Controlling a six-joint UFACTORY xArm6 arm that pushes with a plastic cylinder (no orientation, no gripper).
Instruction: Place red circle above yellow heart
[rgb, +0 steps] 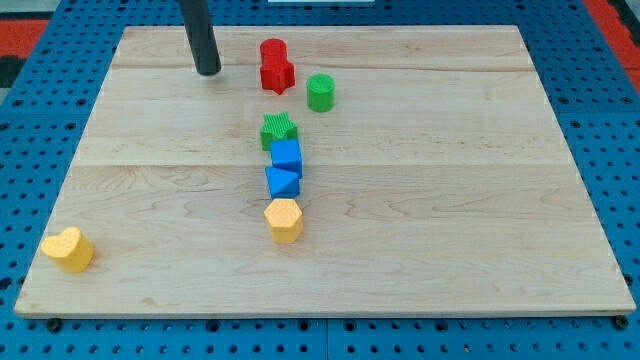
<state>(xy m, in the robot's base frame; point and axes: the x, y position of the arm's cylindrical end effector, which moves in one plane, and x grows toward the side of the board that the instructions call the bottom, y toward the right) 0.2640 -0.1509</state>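
Note:
The red circle (273, 50) stands near the view's top, just above and touching a red star (278, 75). The yellow heart (68, 249) lies far away at the view's bottom left corner of the board. My tip (208, 71) rests on the board to the left of the red circle, with a gap between them.
A green circle (321, 92) sits right of the red star. Below it runs a column: green star (279, 130), blue cube (287, 157), blue triangle (282, 182), yellow hexagon (284, 220). The wooden board (450, 200) lies on a blue pegboard.

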